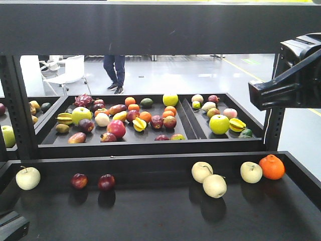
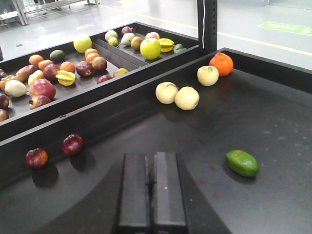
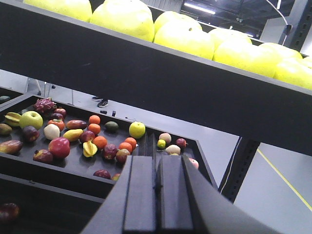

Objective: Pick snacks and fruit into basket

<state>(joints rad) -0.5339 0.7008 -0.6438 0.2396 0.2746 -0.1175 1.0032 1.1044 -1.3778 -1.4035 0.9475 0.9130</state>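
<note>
The left gripper [image 2: 152, 160] has its jaws pressed together, empty, over the near tray [image 2: 273, 141]. The right gripper [image 3: 157, 163] is likewise closed and apparently empty. An avocado [image 2: 242, 163] lies near the left one, and pears [image 2: 186, 98] sit by the tray's rim.

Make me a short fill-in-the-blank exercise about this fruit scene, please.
1. The left gripper and the right gripper are both ____.
2. On the near tray, the dark red fruits number ____.
3. The orange lies at that tray's ____ end.
Missing words: shut; two; right.
</note>
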